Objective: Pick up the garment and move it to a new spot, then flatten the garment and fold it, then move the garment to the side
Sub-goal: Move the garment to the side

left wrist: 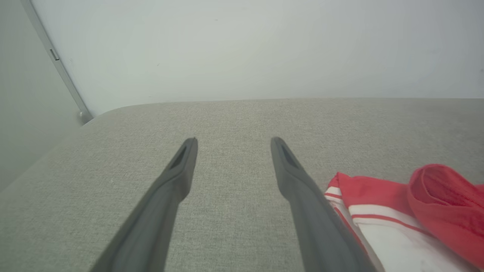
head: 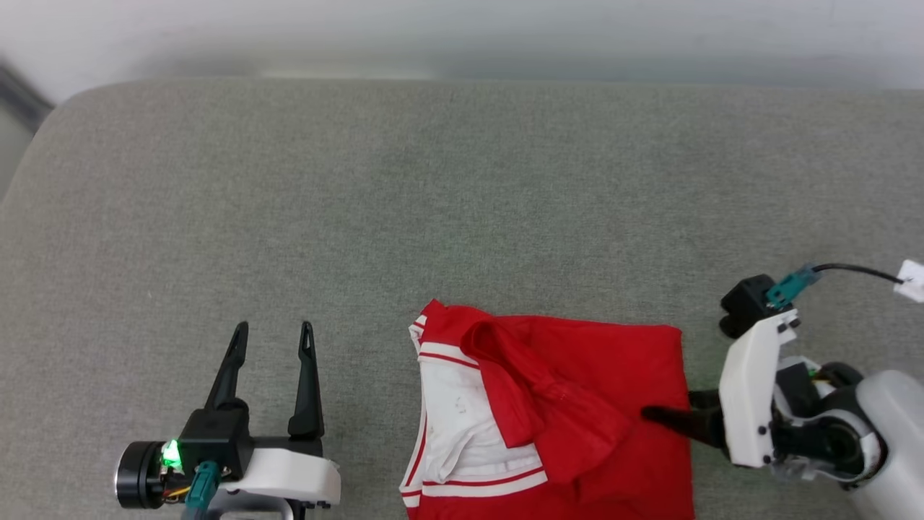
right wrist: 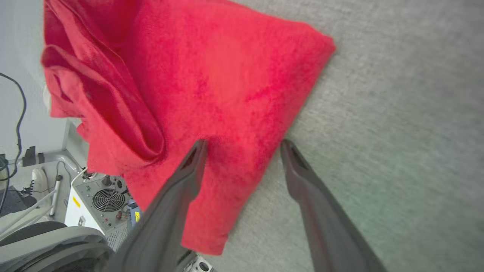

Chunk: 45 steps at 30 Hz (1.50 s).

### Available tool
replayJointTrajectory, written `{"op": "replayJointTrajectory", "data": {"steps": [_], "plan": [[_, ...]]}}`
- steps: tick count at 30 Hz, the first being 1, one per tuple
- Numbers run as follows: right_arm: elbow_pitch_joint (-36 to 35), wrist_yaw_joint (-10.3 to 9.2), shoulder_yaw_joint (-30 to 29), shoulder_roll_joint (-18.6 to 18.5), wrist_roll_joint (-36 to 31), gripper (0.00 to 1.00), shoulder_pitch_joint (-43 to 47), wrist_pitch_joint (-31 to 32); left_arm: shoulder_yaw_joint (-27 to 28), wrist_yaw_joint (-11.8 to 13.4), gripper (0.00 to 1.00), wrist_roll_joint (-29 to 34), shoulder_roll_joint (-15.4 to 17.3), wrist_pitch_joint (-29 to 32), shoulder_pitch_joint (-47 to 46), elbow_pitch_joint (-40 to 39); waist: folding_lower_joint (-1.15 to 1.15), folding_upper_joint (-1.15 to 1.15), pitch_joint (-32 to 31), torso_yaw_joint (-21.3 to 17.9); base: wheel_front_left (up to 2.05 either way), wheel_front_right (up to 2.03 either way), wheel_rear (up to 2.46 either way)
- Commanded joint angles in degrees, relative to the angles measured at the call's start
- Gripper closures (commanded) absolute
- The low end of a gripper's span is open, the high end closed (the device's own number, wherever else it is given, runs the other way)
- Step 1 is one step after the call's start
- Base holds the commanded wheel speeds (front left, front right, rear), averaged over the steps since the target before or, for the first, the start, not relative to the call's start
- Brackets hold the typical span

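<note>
The garment [head: 577, 404] lies partly folded at the near edge of the grey cushioned surface, red body to the right and a white sleeve with striped trim to the left. My left gripper [head: 274, 331] stands open to its left, apart from it, with nothing between the fingers. In the left wrist view the garment [left wrist: 397, 211] lies just right of the open left gripper [left wrist: 233, 141]. My right gripper [head: 668, 404] points left at the garment's right edge. In the right wrist view it [right wrist: 242, 143] is open, one finger over the red cloth [right wrist: 227, 75], the other over the cushion.
The grey fabric surface [head: 433, 202] stretches far back to a pale wall, with a rounded far left corner [head: 65, 101]. Part of the garment hangs over the near edge. Below it on the floor stands a pale box with a fan [right wrist: 106, 200] and cables.
</note>
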Motion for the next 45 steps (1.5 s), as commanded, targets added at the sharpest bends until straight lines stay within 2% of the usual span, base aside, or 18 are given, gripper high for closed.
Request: {"op": "replayJointTrajectory", "data": {"steps": [1,5,10,11,12,13,14,23,32,39,45], "plan": [[1.0,-0.02,1.1,0.9,0.3,0.00,-0.1,-0.3,0.0,-0.2,0.00,-0.2,0.0,-0.1,-1.0,-0.1,0.00,0.00,1.4,0.8,0.00,0.00,0.00],[4.3,-0.03,4.2,3.6,1.0,0.00,0.4,-2.0,-0.6,-0.2,0.00,-0.5,0.0,-0.1,-2.1,0.4,0.00,0.00,2.8,1.5,0.00,0.00,0.00],[7.0,-0.07,8.3,4.2,0.4,0.00,0.2,-4.6,-0.9,0.1,0.00,-0.8,-0.1,-0.1,-3.0,0.7,0.00,0.00,3.4,2.0,0.00,0.00,0.00],[7.1,-0.07,9.1,4.0,0.3,0.30,-0.2,-5.4,-0.8,0.1,0.00,-0.9,-0.1,-0.1,-3.0,0.8,0.00,0.00,3.4,2.0,0.00,0.00,0.00],[7.1,-0.07,9.1,4.0,0.3,0.30,-0.2,-5.4,-0.8,0.1,0.00,-0.9,-0.1,-0.1,-3.0,0.8,0.00,0.00,3.4,2.0,0.00,0.00,0.00],[6.9,-0.07,9.5,3.6,0.1,0.95,-0.6,-6.6,-0.8,0.2,0.00,-0.9,-0.1,-0.1,-3.0,0.9,0.00,0.00,3.2,2.0,0.00,0.00,0.00],[6.9,-0.07,10.0,3.3,0.4,1.00,-1.0,-7.4,-0.8,0.3,0.00,-0.8,-0.1,-0.1,-2.8,1.0,0.00,0.00,3.0,1.9,0.00,0.00,0.00],[0.6,-0.02,14.8,-1.7,0.9,1.00,-7.3,-13.8,-0.7,0.7,0.00,-1.8,0.0,-0.1,-0.8,1.5,0.00,0.00,-1.5,1.0,0.00,0.00,0.00],[-8.7,-0.02,19.8,-10.2,0.6,1.00,-13.0,-12.8,-0.2,1.5,0.00,-2.9,-0.1,-0.1,2.1,1.0,0.00,0.00,-4.7,-3.3,0.00,0.00,0.00],[-12.5,-0.02,18.9,-16.7,0.9,1.00,-15.7,-11.0,0.5,1.9,0.00,-2.9,0.0,-0.1,1.7,0.1,0.00,0.00,-3.0,-8.9,0.00,0.00,0.00],[-11.2,-0.02,16.7,-21.2,-1.0,1.00,-17.2,-11.1,1.9,1.1,0.00,-2.0,0.0,-0.1,-0.3,-0.7,0.00,0.00,0.8,-12.8,0.00,0.00,0.00]]}}
